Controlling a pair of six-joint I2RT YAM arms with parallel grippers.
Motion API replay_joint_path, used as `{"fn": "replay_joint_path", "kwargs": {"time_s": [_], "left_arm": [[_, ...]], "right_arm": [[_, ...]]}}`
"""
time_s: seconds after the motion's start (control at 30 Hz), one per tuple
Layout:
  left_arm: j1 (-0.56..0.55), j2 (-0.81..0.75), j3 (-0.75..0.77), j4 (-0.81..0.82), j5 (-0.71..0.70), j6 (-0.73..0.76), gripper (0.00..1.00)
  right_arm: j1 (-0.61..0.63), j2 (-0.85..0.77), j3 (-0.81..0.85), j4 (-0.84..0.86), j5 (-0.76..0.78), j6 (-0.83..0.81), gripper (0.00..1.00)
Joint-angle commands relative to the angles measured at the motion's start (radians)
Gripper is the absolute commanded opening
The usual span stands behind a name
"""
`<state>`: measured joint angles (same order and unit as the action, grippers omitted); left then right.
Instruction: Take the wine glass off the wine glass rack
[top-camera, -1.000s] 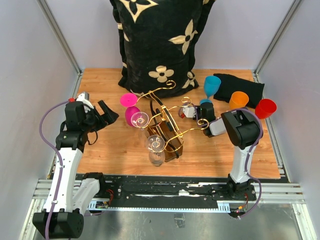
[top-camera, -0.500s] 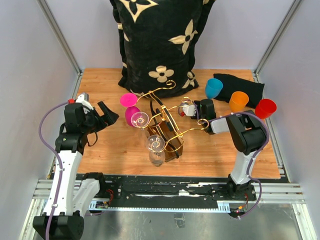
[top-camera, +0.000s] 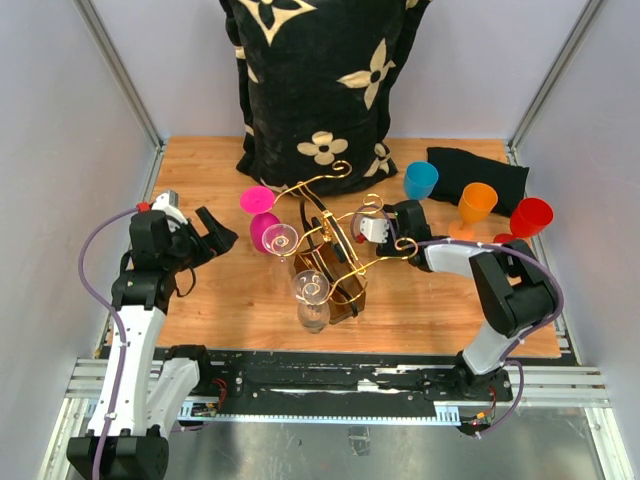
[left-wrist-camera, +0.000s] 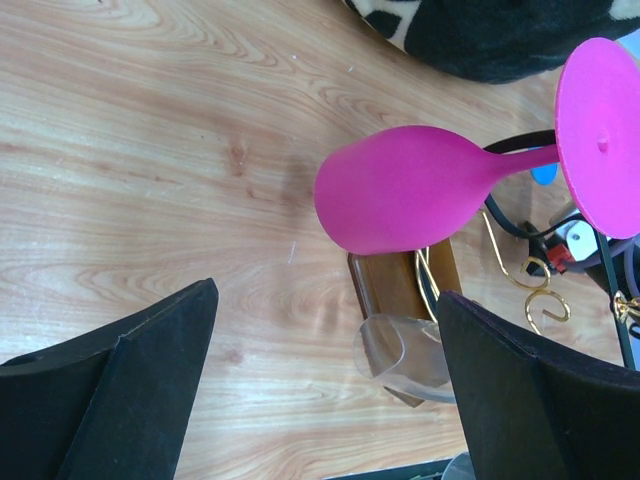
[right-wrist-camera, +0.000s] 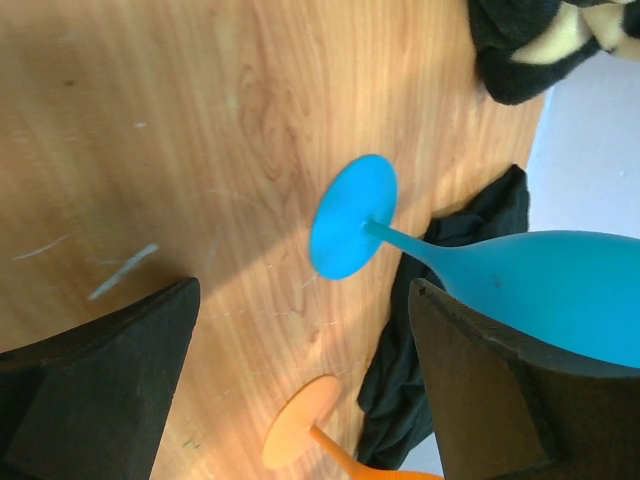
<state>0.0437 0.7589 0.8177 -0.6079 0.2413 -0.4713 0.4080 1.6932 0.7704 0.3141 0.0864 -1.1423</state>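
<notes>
The wine glass rack (top-camera: 335, 262), gold wire on a dark wooden base, stands mid-table. A pink wine glass (top-camera: 262, 218) hangs upside down on its left side, and two clear glasses (top-camera: 311, 290) hang lower at the front. A blue wine glass (top-camera: 421, 180) stands upright on the table right of the rack. My right gripper (top-camera: 408, 212) lies low just in front of the blue glass, open and empty; in the right wrist view the blue glass (right-wrist-camera: 545, 290) sits beyond the fingertips. My left gripper (top-camera: 215, 228) is open left of the rack, facing the pink glass (left-wrist-camera: 410, 190).
An orange glass (top-camera: 478, 203) and a red glass (top-camera: 530, 217) stand at the right, with a black cloth (top-camera: 485, 172) behind them. A large black flowered cushion (top-camera: 320, 80) leans at the back. The rack's wooden base (left-wrist-camera: 395, 285) and a clear glass (left-wrist-camera: 400, 355) lie ahead of the left fingers.
My right gripper has opened and let go of the blue glass, which now stands on the table. The right arm has moved a short way. The left arm has barely moved.
</notes>
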Motion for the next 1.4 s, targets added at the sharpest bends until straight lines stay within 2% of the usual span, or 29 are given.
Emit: {"fn": "replay_joint_path", "kwargs": {"time_s": [0.0, 0.17, 0.3, 0.5, 0.57, 0.67, 0.77, 0.87, 0.9, 0.97, 1.03, 1.1, 1.13, 1.23, 1.27, 1.3, 1.37], "left_arm": [[0.004, -0.022, 0.011, 0.004, 0.014, 0.010, 0.97], [0.003, -0.039, 0.004, -0.002, 0.024, 0.002, 0.97], [0.002, -0.048, -0.002, -0.006, 0.035, -0.006, 0.97], [0.002, -0.058, -0.026, -0.003, 0.024, -0.006, 0.97], [0.003, -0.055, -0.031, -0.002, 0.027, -0.006, 0.97], [0.002, -0.054, -0.031, -0.003, 0.021, 0.003, 0.97], [0.003, -0.046, -0.023, -0.015, 0.002, 0.019, 0.97], [0.002, -0.040, -0.020, -0.016, -0.005, 0.024, 0.97], [0.003, -0.038, -0.021, -0.015, -0.003, 0.023, 0.97], [0.004, -0.034, -0.022, -0.014, -0.001, 0.023, 0.97], [0.003, -0.030, -0.020, -0.013, -0.002, 0.023, 0.97], [0.003, -0.031, -0.021, -0.013, -0.006, 0.022, 0.97], [0.004, -0.030, -0.022, -0.011, -0.009, 0.021, 0.97], [0.002, -0.026, -0.022, -0.009, -0.016, 0.018, 0.97], [0.003, -0.025, -0.023, -0.010, -0.020, 0.016, 0.97], [0.003, -0.023, -0.024, -0.006, -0.020, 0.014, 0.97], [0.003, -0.019, -0.030, 0.002, -0.023, 0.005, 0.97]], "right_arm": [[0.040, -0.015, -0.035, -0.352, -0.075, 0.139, 0.88], [0.045, -0.072, -0.052, -0.453, -0.099, 0.254, 0.89], [0.032, -0.067, 0.010, -0.595, -0.127, 0.367, 0.88], [-0.073, -0.028, 0.127, -0.833, -0.226, 0.614, 0.86], [-0.132, 0.000, 0.189, -0.921, -0.315, 0.702, 1.00], [-0.235, 0.046, 0.263, -1.034, -0.511, 0.808, 0.99], [-0.294, 0.011, 0.250, -1.046, -0.661, 0.857, 0.98], [-0.332, -0.113, 0.215, -1.019, -0.690, 0.863, 0.99], [-0.347, -0.155, 0.211, -1.015, -0.683, 0.913, 0.99], [-0.363, -0.248, 0.213, -1.017, -0.542, 1.065, 0.99], [-0.366, -0.342, 0.244, -1.054, -0.484, 1.111, 0.98], [-0.347, -0.447, 0.304, -1.110, -0.323, 1.202, 0.99], [-0.337, -0.502, 0.332, -1.122, -0.304, 1.218, 0.99], [-0.215, -0.611, 0.491, -1.252, 0.124, 1.342, 0.99], [-0.146, -0.623, 0.570, -1.297, 0.321, 1.377, 0.98], [-0.068, -0.616, 0.641, -1.349, 0.536, 1.396, 0.99], [0.076, -0.553, 0.761, -1.423, 0.814, 1.359, 0.99]]}}
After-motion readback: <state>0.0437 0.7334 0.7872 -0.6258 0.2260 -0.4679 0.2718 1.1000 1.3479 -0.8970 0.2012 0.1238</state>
